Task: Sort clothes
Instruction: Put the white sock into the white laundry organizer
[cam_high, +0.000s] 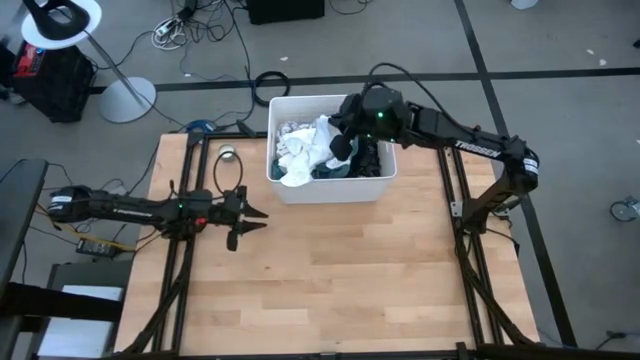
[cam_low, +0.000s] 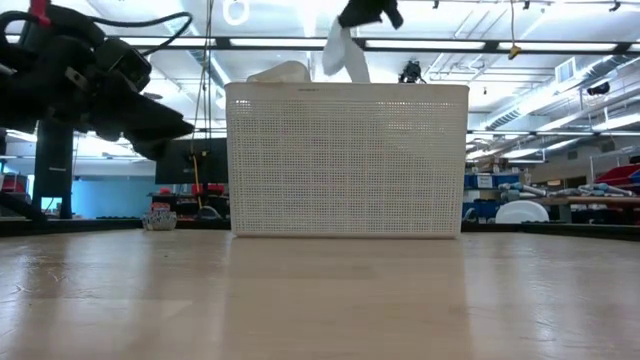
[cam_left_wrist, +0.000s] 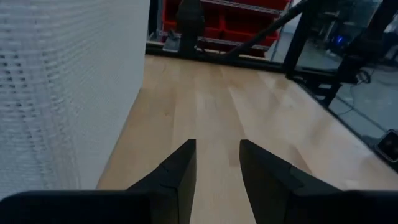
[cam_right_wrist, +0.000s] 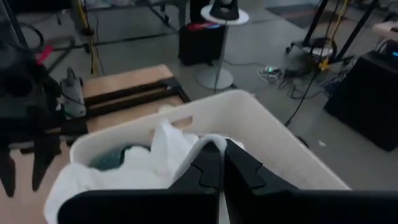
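Clothes (cam_high: 322, 165) sit heaped in the white bin (cam_high: 380, 186) at the far edge of the worktop (cam_high: 330, 280), roughly mid-width. Nothing sorted out onto the wood yet. Right gripper (cam_high: 343, 146) is over the bin, jaws pressed together on a white garment (cam_right_wrist: 168, 149), with a fold lifted above the rim in the low view. Can't tell if other pieces are tangled in. Left gripper (cam_high: 252, 217) hovers over the worktop near the left edge, just short of the bin's near-left corner, jaws spread, holding nothing.

Risks: the pinch looks thin, so the fabric could slip free mid-lift. A snagged neighbour could ride along and land unsorted. Dragging the garment over the rim could shift or tip the light bin.
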